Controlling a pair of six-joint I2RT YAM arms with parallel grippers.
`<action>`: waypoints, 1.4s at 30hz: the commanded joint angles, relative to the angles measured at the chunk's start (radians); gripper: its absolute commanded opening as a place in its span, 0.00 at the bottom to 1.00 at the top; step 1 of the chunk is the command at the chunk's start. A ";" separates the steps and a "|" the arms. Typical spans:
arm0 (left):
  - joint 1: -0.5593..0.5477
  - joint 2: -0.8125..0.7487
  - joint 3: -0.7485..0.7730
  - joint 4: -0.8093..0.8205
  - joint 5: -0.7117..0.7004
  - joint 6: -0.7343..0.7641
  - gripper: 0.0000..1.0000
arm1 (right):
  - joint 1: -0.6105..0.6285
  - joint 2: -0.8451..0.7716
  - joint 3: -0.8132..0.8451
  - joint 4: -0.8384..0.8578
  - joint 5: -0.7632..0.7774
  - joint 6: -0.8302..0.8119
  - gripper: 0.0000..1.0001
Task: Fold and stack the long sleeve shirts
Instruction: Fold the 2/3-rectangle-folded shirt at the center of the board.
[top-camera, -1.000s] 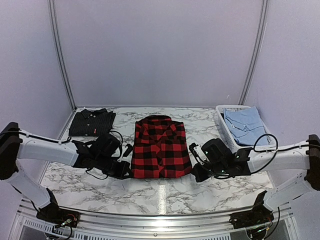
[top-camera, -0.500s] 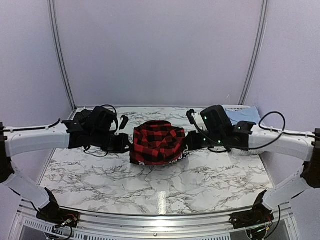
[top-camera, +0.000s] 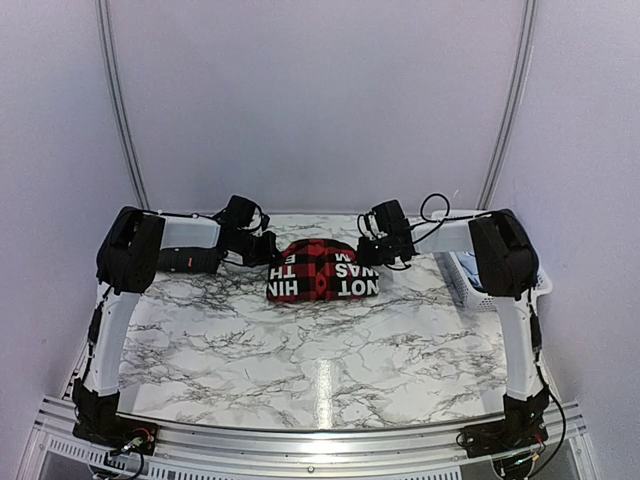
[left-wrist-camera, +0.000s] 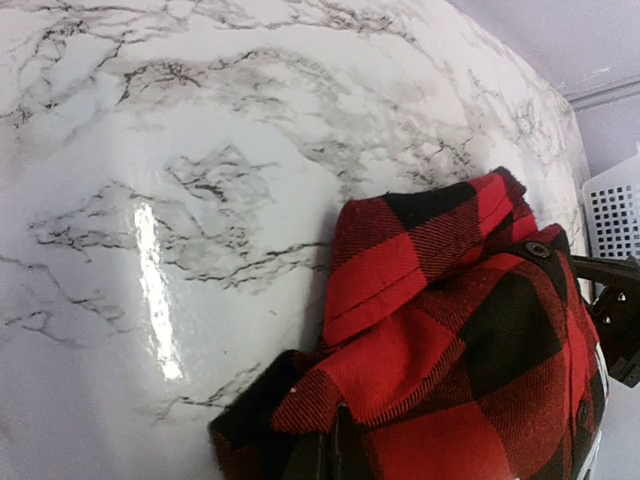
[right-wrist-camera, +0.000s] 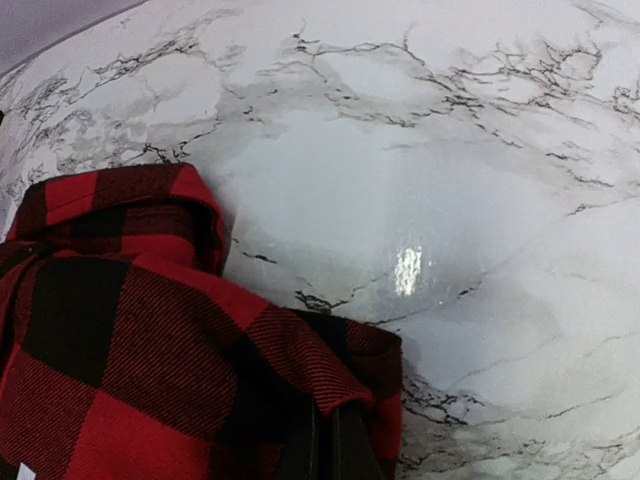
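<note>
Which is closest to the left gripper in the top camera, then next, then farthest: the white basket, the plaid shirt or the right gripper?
1. plaid shirt: in the middle, pinched in the jaws of the left gripper.
2. right gripper: across the shirt, holding its other end.
3. white basket: far right edge.

You have the red-and-black plaid shirt (top-camera: 322, 272) at the far middle of the white marble-pattern table (top-camera: 300, 350), between the left gripper (top-camera: 270, 252) and the right gripper (top-camera: 363, 255). The white slotted plastic basket (top-camera: 464, 284) sits further right.

Left gripper (top-camera: 268, 251), right gripper (top-camera: 366, 250): both clamped
</note>
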 joint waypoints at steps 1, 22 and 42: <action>-0.040 -0.084 -0.133 0.052 0.050 -0.059 0.00 | 0.012 -0.081 -0.088 0.000 -0.056 0.003 0.00; -0.142 -0.721 -0.809 0.258 -0.036 -0.111 0.00 | 0.134 -0.702 -0.704 0.082 0.136 0.082 0.00; -0.046 -0.460 -0.539 0.157 0.007 0.011 0.20 | 0.066 -0.472 -0.499 0.085 0.199 0.027 0.00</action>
